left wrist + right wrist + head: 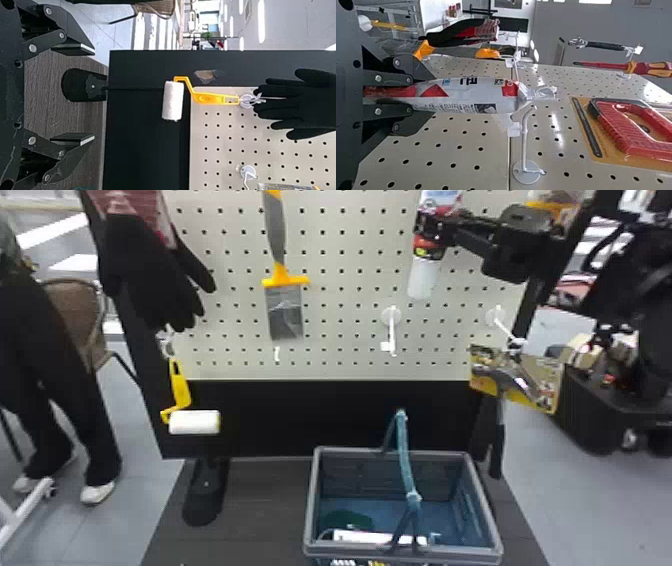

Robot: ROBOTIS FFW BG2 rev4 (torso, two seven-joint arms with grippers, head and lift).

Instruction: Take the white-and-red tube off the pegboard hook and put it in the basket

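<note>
One right tool (429, 231) narrow around the white-and-red tube (423, 280), well above the basket rim (350, 451), left tool (94, 94) wide

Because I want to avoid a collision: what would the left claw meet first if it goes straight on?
Probably the white paint roller sleeve, in front of the black panel. If the left claw points a bit lower, it may reach the panel instead; depth is unclear.

Ceiling lights (261, 21) glare white above a brightly lit pegboard (560, 136).
In the right wrist view, a pale streak of glare marks the board and the tube (468, 95) glints at its crinkled tip; in the head view, the basket's (350, 551) inner back wall sits in shade.
</note>
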